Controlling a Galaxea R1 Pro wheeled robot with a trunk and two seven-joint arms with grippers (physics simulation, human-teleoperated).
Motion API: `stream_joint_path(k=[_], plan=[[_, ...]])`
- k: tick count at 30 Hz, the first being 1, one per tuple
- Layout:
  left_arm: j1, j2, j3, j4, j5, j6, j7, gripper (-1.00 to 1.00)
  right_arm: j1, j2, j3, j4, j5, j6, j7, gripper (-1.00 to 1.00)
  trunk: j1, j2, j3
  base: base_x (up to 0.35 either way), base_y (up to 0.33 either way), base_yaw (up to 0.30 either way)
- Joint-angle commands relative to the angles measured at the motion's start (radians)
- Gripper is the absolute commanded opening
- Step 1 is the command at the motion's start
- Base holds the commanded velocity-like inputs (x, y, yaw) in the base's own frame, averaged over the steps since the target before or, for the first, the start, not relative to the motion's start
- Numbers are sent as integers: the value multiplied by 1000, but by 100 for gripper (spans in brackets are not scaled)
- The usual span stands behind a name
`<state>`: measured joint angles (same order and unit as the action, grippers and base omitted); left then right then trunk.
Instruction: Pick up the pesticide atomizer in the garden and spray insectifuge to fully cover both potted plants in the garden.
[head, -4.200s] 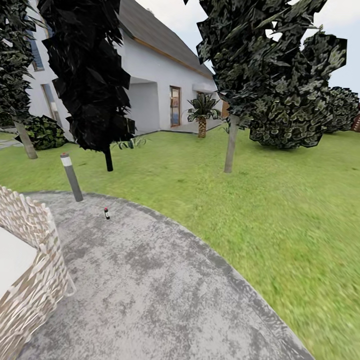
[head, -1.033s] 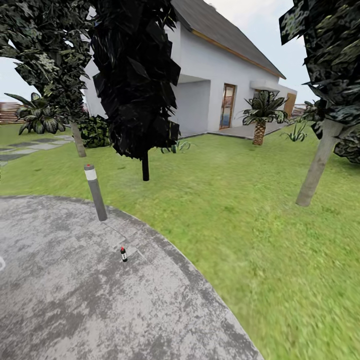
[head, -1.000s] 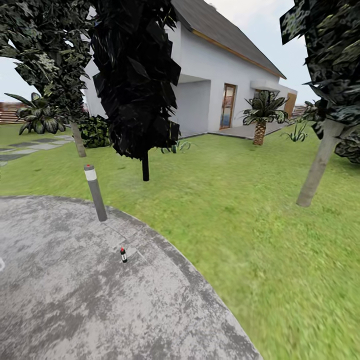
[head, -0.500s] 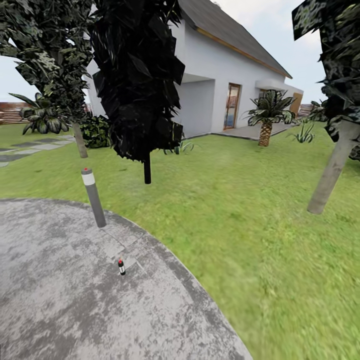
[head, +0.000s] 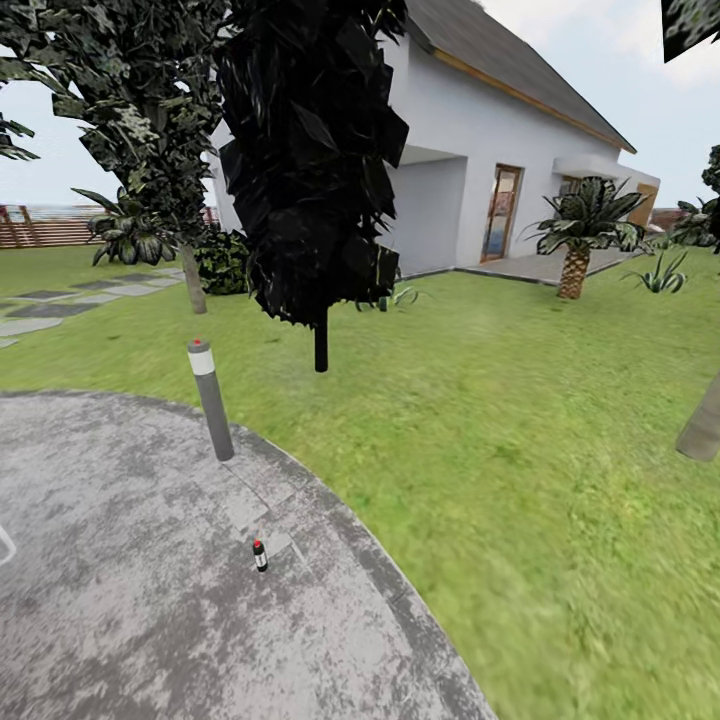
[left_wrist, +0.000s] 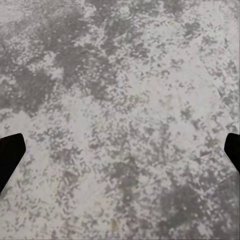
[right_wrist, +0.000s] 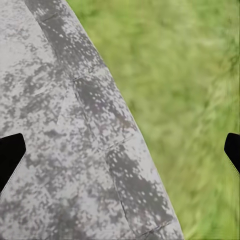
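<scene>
I see atomizer (head: 260, 555) upright on patio (head: 120, 600), near lamp post (head: 211, 400), well ahead of both end effectors, left end effector (left_wrist: 120, 150) spread over paving, right end effector (right_wrist: 120, 150) spread over patio edge and lawn (head: 520, 450)

Flat, bright daylight is washing everything evenly, casting no clear shadows. The lawn (head: 520, 450) is smearing into blur near the frame edges.
</scene>
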<state>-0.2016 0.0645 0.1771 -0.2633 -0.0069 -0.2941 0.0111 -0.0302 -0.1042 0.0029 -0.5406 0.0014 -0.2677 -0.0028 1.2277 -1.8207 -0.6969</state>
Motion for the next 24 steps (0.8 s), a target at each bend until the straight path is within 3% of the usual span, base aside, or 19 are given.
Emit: stream_joint_path(k=[1,24], plan=[[-1,0,1,1,-1,-4,1,100,0,0,0,1,0,-3,0,100,0,0,-1,338,0,13],[0,0,1,1,-1,-4,1,100,0,0,0,-1,0,-3,0,100,0,0,-1,336,108,1]])
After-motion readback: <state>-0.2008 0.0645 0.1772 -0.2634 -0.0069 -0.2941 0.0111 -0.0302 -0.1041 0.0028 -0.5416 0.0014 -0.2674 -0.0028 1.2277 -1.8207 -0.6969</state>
